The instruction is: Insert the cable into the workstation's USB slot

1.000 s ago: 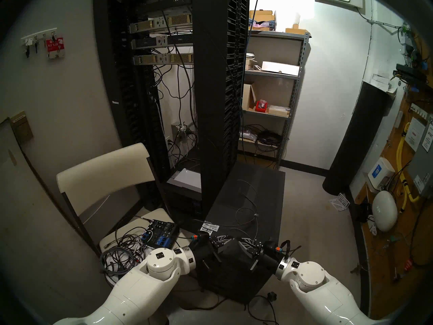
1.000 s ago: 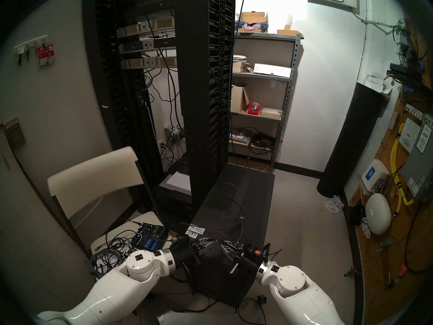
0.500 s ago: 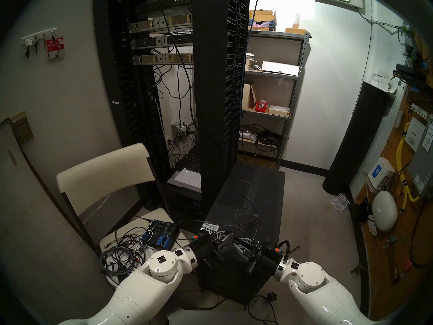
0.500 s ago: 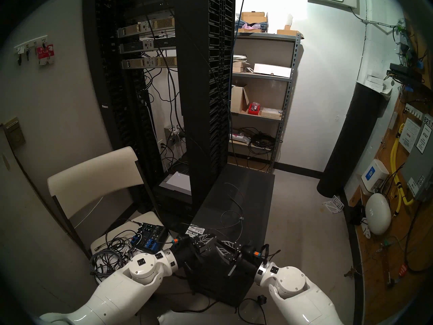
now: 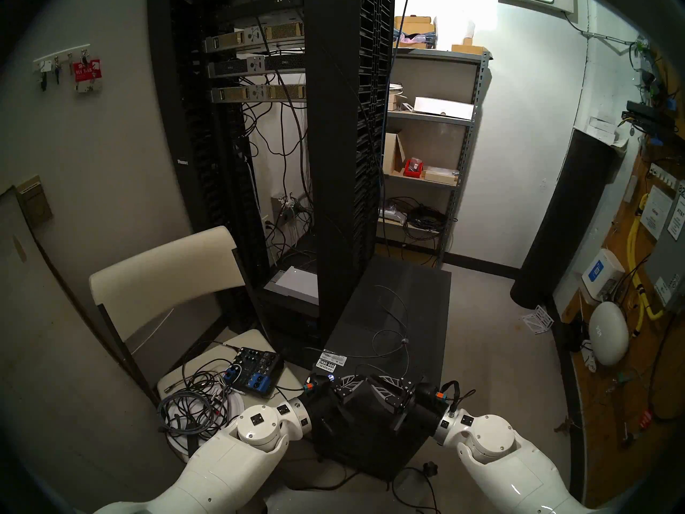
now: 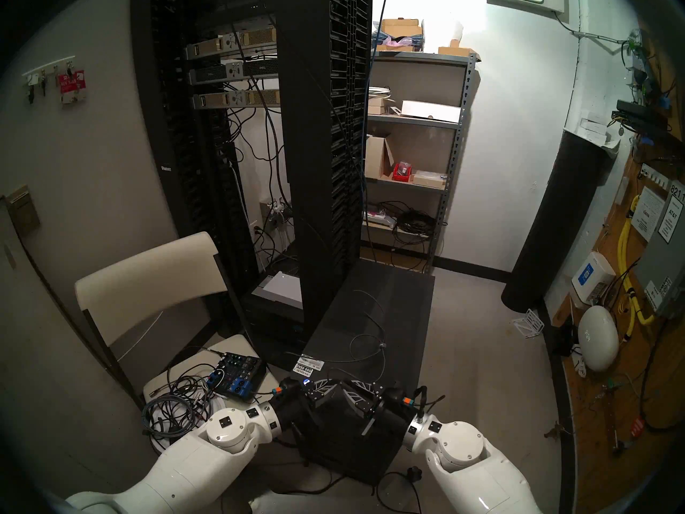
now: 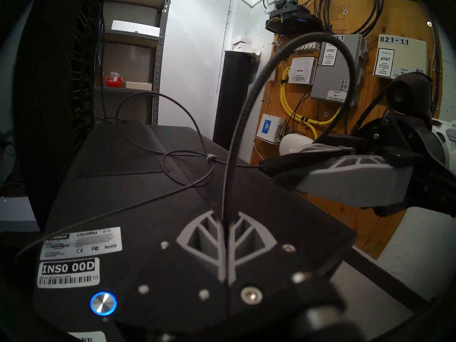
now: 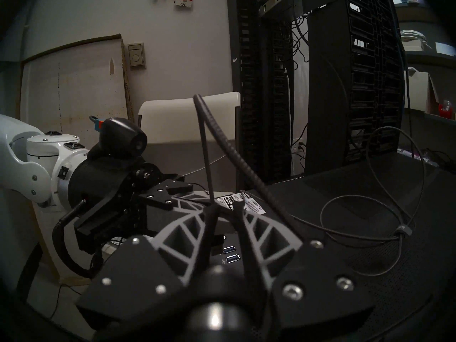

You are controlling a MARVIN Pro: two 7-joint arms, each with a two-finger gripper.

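Observation:
The workstation (image 5: 407, 298) (image 6: 389, 298) is a black mesh-topped tower lying in front of me, with white labels and a blue-lit button (image 7: 103, 303). The thin grey cable (image 5: 389, 331) (image 8: 229, 146) lies in loops on it, joined at a small bead (image 7: 209, 159). My left gripper (image 7: 225, 219) (image 5: 361, 379) is shut on the cable, which arches up from its fingertips. My right gripper (image 8: 224, 207) (image 7: 264, 165) faces it tip to tip, jaws a little apart. Through that gap shows a pair of silver-rimmed ports (image 8: 229, 249). I cannot tell which is the USB slot. The plug is hidden.
A tall black server rack (image 5: 344, 149) stands behind the workstation's left side. To the left, a white chair (image 5: 163, 272) carries a blue audio mixer (image 5: 255, 372) and tangled cords. A power cord (image 5: 426, 468) lies on the floor in front. Metal shelving (image 5: 430, 149) stands at the back.
The two grippers have stayed close to each other, their tips still nearly meeting above the ports. My left wrist has drawn back, uncovering the blue-lit button. The right jaws have parted slightly.

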